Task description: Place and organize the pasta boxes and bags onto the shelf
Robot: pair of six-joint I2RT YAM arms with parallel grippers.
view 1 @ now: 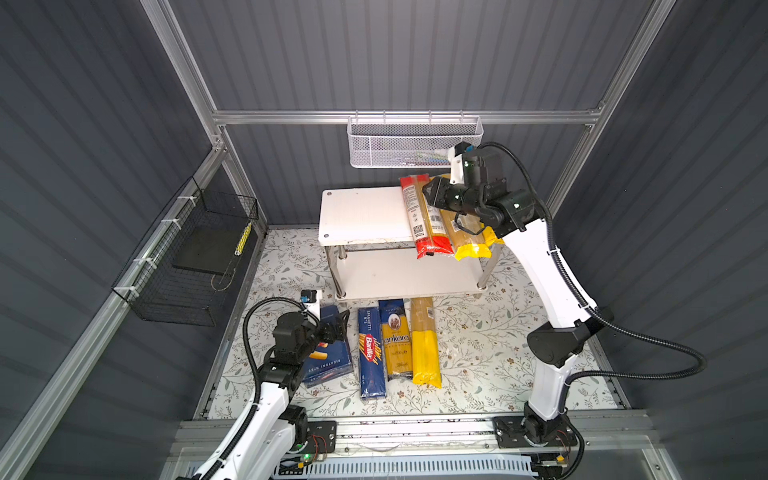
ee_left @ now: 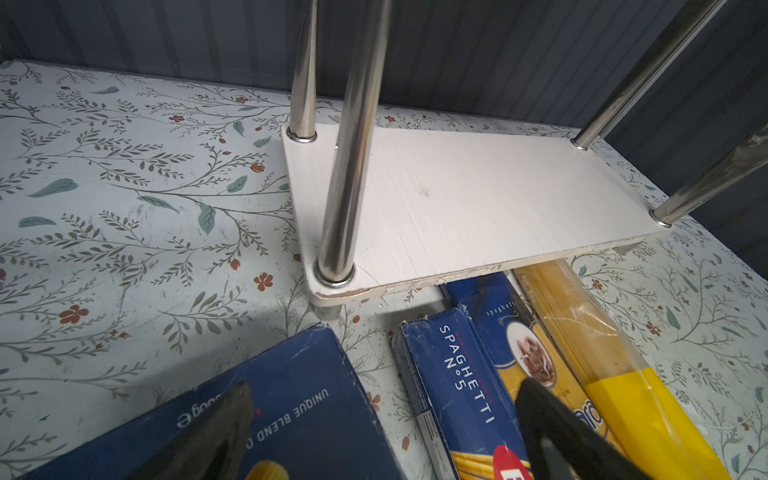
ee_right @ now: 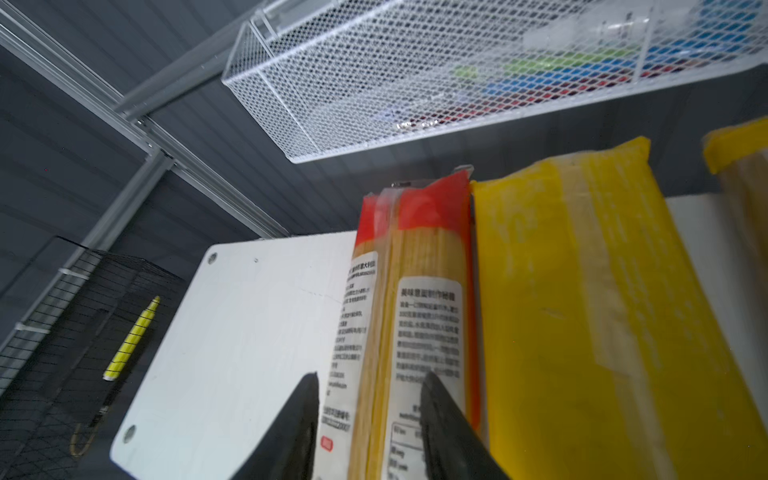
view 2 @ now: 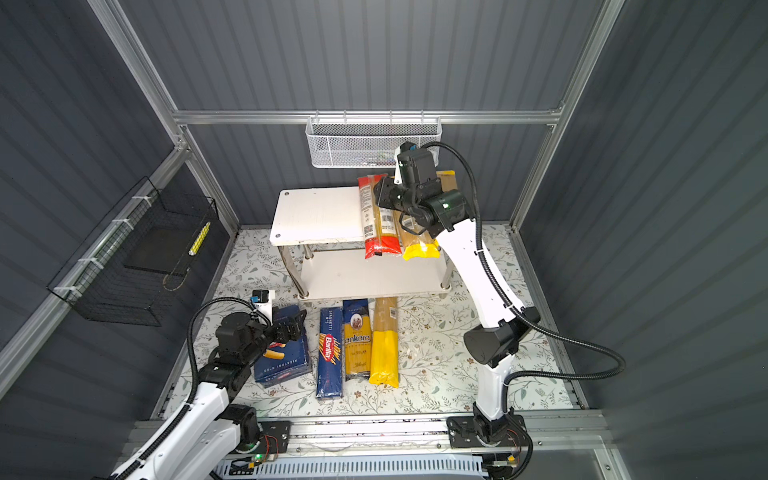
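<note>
The red-and-clear spaghetti pack [ee_right: 415, 316] lies flat on the shelf [view 1: 361, 212], top tier. Its long axis runs straight away from the right pincer [ee_right: 370, 374], whose fingers stand apart over its near part. A yellow pack [ee_right: 582, 291] lies parallel, just beside it. The left pincer [ee_left: 384, 384], fingers apart, hovers over the rigatoni box [ee_left: 291, 395].

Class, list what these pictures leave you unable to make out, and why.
1. White mesh basket contents: blurred colours behind mesh in the right wrist view; tiny in both top views.
2. Rigatoni box: left arm covers part in both top views; frame edge cuts it in the left wrist view.
3. Rightmost yellow bag: mostly under right arm in both top views.
</note>
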